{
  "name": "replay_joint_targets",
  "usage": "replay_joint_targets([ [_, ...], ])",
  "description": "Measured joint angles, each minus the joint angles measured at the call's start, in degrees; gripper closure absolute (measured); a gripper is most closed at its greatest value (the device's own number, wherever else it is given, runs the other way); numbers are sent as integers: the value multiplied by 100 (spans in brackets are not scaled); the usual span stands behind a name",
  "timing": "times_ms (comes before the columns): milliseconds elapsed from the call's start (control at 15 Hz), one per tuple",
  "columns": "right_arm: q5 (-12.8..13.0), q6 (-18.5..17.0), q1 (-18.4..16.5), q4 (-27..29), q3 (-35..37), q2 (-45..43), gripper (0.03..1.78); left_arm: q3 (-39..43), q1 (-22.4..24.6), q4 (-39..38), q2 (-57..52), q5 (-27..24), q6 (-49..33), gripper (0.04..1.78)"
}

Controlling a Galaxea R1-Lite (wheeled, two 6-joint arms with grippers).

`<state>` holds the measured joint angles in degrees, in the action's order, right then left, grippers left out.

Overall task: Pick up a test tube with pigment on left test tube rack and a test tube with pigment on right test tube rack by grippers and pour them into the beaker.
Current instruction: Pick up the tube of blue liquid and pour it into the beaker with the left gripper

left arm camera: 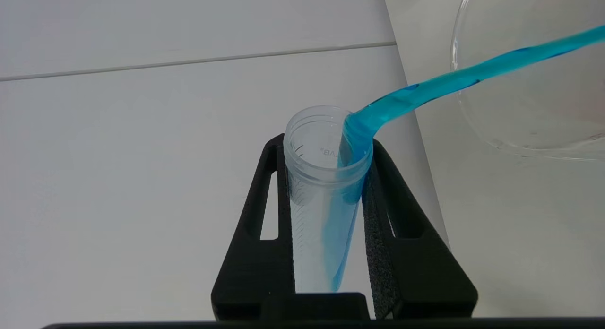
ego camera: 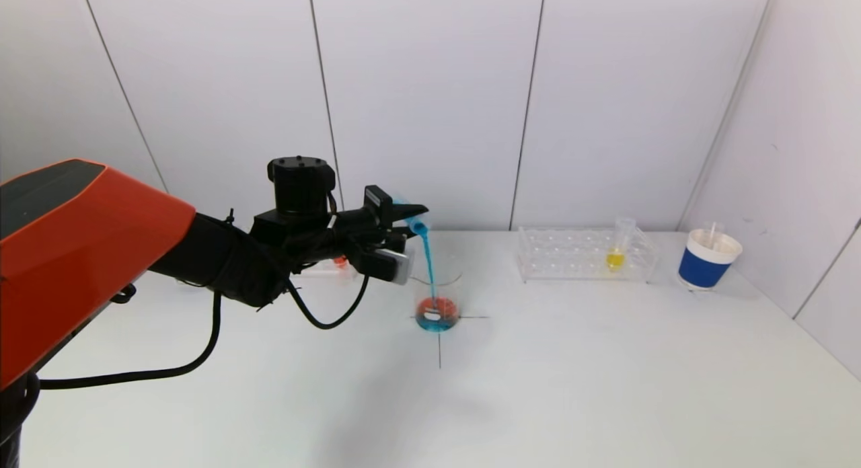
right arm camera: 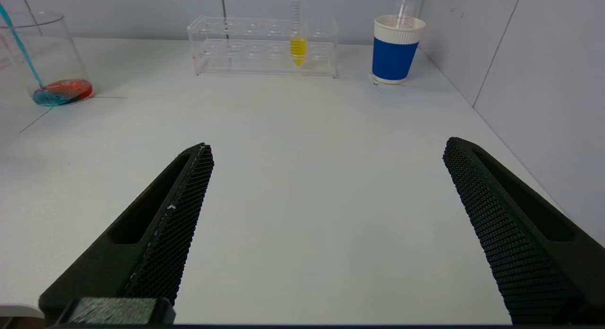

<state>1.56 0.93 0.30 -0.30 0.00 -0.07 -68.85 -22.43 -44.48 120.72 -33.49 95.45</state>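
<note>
While the left gripper clamps a tilted tube above the beaker, pouring blue, the right gripper hovers, jaws wide.

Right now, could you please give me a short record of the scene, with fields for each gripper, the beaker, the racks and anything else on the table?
left gripper: shut on the tilted test tube, pouring a blue stream
beaker: upright at the table's centre, holding red and blue liquid
right gripper: open, empty, well above the table
right rack: holds a tube with yellow liquid
left rack: mostly hidden behind the left arm
paper cup: blue and white, beside the right rack
</note>
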Motion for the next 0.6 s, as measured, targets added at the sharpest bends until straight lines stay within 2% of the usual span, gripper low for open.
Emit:
replay_joint_targets([
  [600,0,0,2,0,0,0,4,-7,-138,37,116,256,345,138],
])
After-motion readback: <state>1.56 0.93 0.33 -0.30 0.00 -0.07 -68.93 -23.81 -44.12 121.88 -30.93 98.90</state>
